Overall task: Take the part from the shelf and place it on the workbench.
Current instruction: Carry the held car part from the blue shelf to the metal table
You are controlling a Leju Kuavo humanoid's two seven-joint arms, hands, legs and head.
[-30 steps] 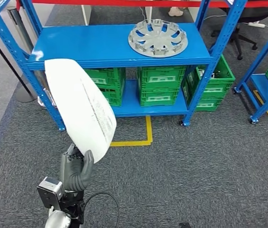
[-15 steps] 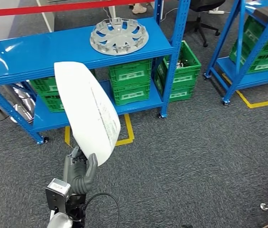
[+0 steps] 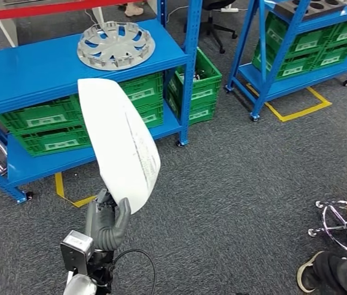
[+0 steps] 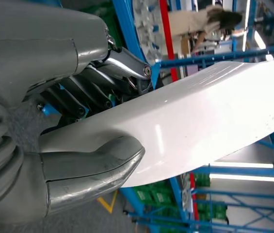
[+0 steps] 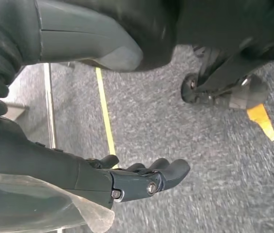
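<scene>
1. Our left hand (image 3: pixel 104 222) has its fingers (image 4: pixel 91 92) and thumb clamped on the lower edge of the white part (image 3: pixel 120 142), thumb on one face and the darker fingers on the other, as the left wrist view shows.
2. Our right hand (image 5: pixel 138 177) hangs low over the grey carpet with its fingers loosely apart and nothing in them.
3. The part stands up from our left hand, tilted, clear of the blue shelf (image 3: pixel 32 70) and touching nothing else, so we judge the pick-up done.
4. A silver wheel cover (image 3: pixel 115 44) lies on the shelf's top board, with green crates (image 3: pixel 46 126) below it.
5. A person's hand and shoe are at the far right, by a chrome frame (image 3: pixel 340 221) on the floor.
6. We see no table yet, so the carry and the set-down are left.
</scene>
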